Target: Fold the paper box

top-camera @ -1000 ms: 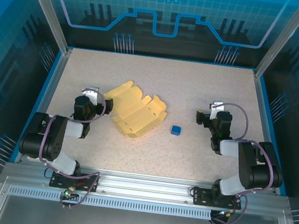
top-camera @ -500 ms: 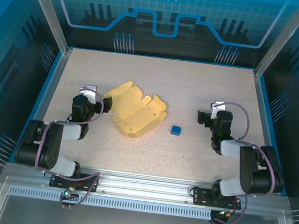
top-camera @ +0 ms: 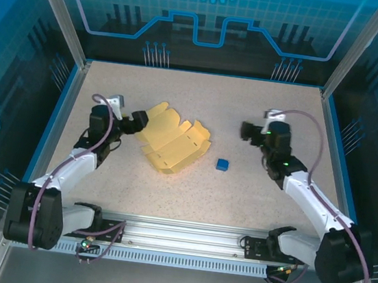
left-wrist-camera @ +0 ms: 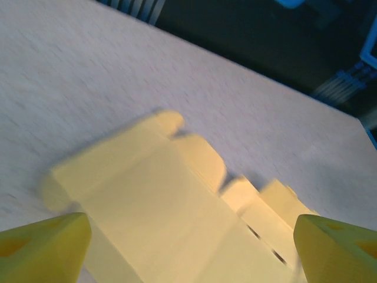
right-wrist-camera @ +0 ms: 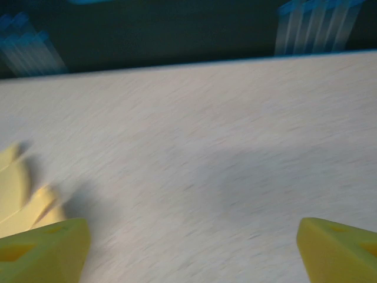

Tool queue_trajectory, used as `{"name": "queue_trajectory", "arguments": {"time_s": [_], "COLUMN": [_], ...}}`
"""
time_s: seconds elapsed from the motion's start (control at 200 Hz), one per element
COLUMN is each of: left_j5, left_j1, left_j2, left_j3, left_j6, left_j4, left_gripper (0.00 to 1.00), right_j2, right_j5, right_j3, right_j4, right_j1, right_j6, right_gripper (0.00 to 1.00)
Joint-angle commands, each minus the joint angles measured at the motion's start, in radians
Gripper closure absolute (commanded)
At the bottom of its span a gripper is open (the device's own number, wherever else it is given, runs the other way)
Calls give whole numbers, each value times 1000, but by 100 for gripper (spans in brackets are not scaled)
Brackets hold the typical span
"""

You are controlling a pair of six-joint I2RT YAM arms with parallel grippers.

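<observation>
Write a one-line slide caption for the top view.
Unfolded paper box lies on the table, open left gripper by its left edge, open right gripper farther right, past a blue cube.

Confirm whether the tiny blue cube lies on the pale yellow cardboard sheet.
No, the tiny blue cube rests on the speckled tabletop, apart from the pale yellow cardboard sheet.

From my station I read the paper box [top-camera: 172,139] as thin matt card, pale yellow, creased along its folds. The table [top-camera: 190,190] looked matt, finely speckled and slightly grainy. The front rail [top-camera: 183,241] was bare brushed metal. The left gripper [left-wrist-camera: 188,250] carried fingertips [left-wrist-camera: 41,244] of smooth matt yellow plastic.
</observation>
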Motion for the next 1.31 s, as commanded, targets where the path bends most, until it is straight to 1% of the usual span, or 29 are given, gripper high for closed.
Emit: {"name": "queue_trajectory", "arguments": {"time_s": [0.0, 0.095, 0.17, 0.26, 0.37, 0.575, 0.685, 0.75, 0.941, 1.111, 1.211, 1.301], "left_j5": [33, -10, -36, -40, -42, -73, -85, -88, -86, -85, -82, -85], "left_j1": [-97, -155, -173, -185, -192, -194, -193, -193, -193, -193, -193, -194], "left_j2": [-20, -20, -20, -21, -27, -52, -63, -66, -68, -60, -57, -59], "left_j3": [28, 29, 27, 21, 10, -8, -8, -7, -3, -2, -1, -1], "left_j6": [-54, -43, -49, -53, -53, -47, -36, -35, -34, -41, -46, -46], "left_j4": [-101, -121, -123, -111, -95, -97, -102, -106, -101, -89, -85, -86], "left_gripper": [9, 9, 9, 10, 9, 10, 9, 10, 9, 9, 9, 9], "right_j2": [88, 167, 205, 263, 355, 496, 547, 570, 598, 615, 621, 627], "right_j5": [-26, -23, -26, -62, -62, -52, -55, -49, -38, -22, -9, -4], "right_j3": [93, 139, 141, 130, 151, 182, 190, 196, 187, 185, 174, 167], "right_j4": [-242, -298, -265, -171, -125, -49, -2, 8, 59, 81, 110, 144], "right_j1": [185, 315, 381, 422, 450, 459, 459, 457, 443, 433, 429, 420], "right_j6": [127, 243, 338, 437, 521, 641, 663, 678, 706, 735, 742, 752], "right_gripper": [13, 14, 15, 17, 20, 26, 34, 40, 53, 60, 66, 70]}}
